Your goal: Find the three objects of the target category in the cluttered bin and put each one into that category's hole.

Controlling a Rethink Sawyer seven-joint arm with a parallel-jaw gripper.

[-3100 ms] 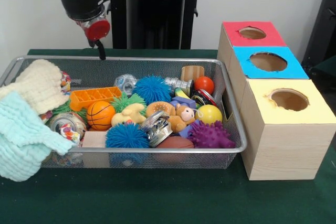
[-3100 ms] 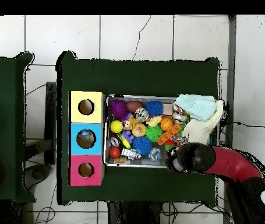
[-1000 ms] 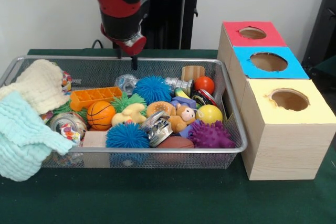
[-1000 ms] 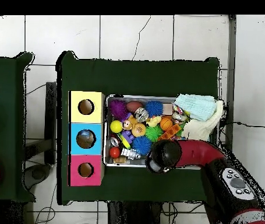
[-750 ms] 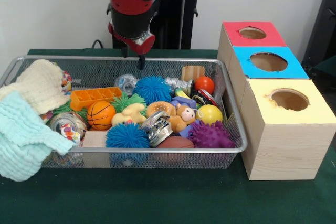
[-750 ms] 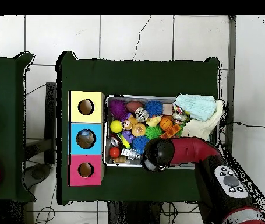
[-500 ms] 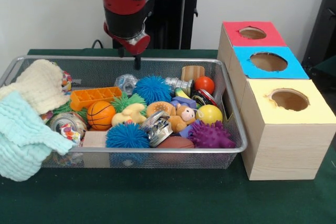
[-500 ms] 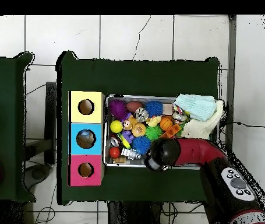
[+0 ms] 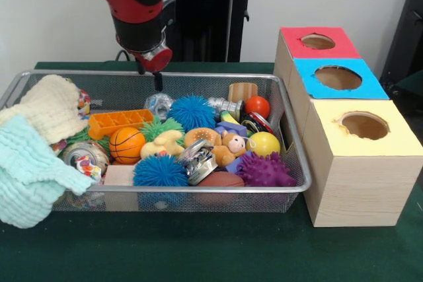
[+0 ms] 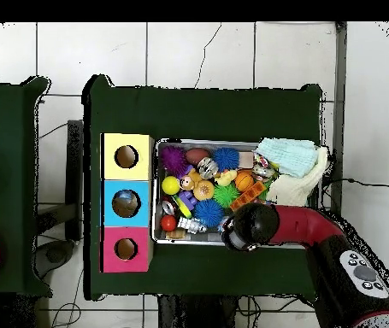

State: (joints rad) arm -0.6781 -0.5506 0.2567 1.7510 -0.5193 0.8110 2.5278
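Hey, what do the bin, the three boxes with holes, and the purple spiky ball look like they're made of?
The bin looks like fine metal mesh with a silvery rim; you can see through its walls. The three boxes look like pale wood, with grain lines on the sides and matte red, blue and yellow tops, perhaps paper. The purple spiky ball looks like soft rubber, judging by its blunt nubs.

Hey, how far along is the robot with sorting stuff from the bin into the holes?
Something already lies in the blue-topped box, but the bin is still full. The end effector hangs over its back rim, holding nothing visible.
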